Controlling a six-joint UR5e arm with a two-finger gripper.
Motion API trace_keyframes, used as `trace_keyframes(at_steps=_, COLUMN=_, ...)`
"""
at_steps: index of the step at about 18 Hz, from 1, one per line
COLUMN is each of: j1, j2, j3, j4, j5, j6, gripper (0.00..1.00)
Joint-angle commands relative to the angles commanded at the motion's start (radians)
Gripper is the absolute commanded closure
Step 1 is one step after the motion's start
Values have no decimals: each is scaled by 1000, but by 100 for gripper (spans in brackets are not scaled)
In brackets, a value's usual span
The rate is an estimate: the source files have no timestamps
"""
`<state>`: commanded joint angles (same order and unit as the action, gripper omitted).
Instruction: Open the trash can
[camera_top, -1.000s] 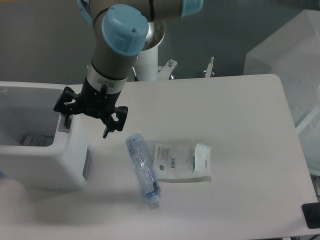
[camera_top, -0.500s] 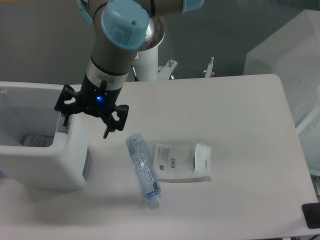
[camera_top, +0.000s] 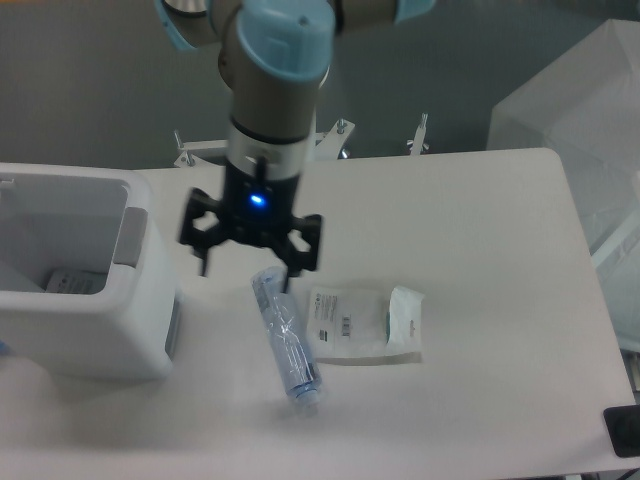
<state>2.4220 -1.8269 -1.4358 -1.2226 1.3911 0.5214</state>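
The white boxy trash can (camera_top: 85, 325) stands at the table's left edge. Its top is open and I see into it, with a small packet lying at the bottom (camera_top: 72, 283). A grey push-button (camera_top: 131, 238) sits on its right rim. My gripper (camera_top: 248, 268) hangs over the table to the right of the can, apart from it, high above the top end of a clear plastic bottle (camera_top: 287, 339). Its fingers are spread wide and hold nothing. A blue light glows on the wrist.
The clear bottle lies on the table pointing toward the front. A white sealed pouch (camera_top: 364, 323) lies right of it. A dark object (camera_top: 624, 430) sits at the front right corner. A white plastic-covered shape (camera_top: 575, 110) stands beyond the right edge.
My gripper has moved right, away from the trash can's right rim, and now hangs over the bottle's top end. It stays open. The can's top stands open throughout.
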Motion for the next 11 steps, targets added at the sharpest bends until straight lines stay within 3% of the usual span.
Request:
trace_keyframes(at_steps=4, j1=103, j2=-34, j3=-28, j4=-2, j5=20, j6=138, gripper=0)
trace_keyframes(at_steps=8, j1=153, j2=-63, j3=-22, j4=-3, j5=23, j6=216, gripper=0)
trace_keyframes(at_steps=11, j1=169, j2=-75, j3=-28, j4=-3, j5=78, j6=407, gripper=0)
